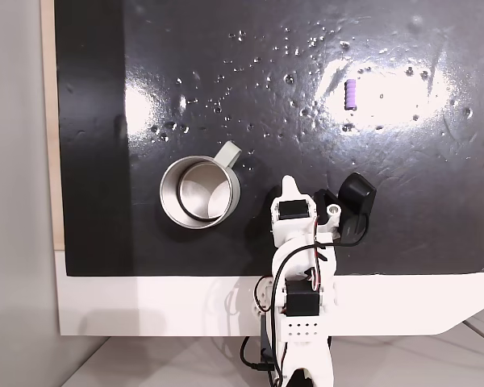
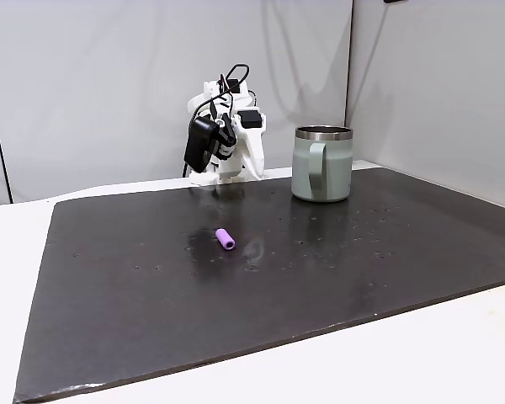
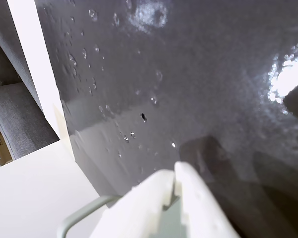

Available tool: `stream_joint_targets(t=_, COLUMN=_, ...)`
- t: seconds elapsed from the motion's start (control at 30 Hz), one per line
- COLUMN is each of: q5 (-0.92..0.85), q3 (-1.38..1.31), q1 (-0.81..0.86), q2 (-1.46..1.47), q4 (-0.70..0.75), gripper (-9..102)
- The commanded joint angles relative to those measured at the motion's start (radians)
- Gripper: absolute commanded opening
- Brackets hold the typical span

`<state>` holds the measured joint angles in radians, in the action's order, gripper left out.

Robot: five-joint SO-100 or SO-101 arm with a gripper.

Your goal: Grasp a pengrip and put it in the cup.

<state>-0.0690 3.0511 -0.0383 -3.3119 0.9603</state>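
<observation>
Pengrip (image 1: 352, 94) lies on its side on the dark mat (image 1: 403, 210), well apart from me and from the cup (image 1: 200, 192); nothing grasped yet, so I judge the reach is the step in hand; my gripper (image 3: 175, 174) sits folded back near the base, tips pressed together in the wrist view, holding nothing; next I must extend across the mat, spread the jaws and drop over that tiny tube; count: one pengrip, one cup, one arm

Purple pengrip (image 1: 351, 95), silvery-grey cup (image 1: 235, 196)
</observation>
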Motion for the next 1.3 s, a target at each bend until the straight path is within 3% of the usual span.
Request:
stream_joint_targets(t=0.0, q5=0.0, q3=-0.006, q1=-0.003, q2=-0.006, q4=-0.034, gripper=0)
stream_joint_targets(t=0.37, q5=0.003, q3=-0.006, q1=-0.002, q2=-0.006, q4=-0.035, gripper=0)
stream_joint_targets(t=0.7, q5=-0.067, q3=-0.071, q1=0.14, q2=0.051, q4=-0.101, gripper=0)
stream_joint_targets(t=1.27, q5=0.018, q3=-0.727, q1=0.253, q2=1.144, q4=-0.356, gripper=0)
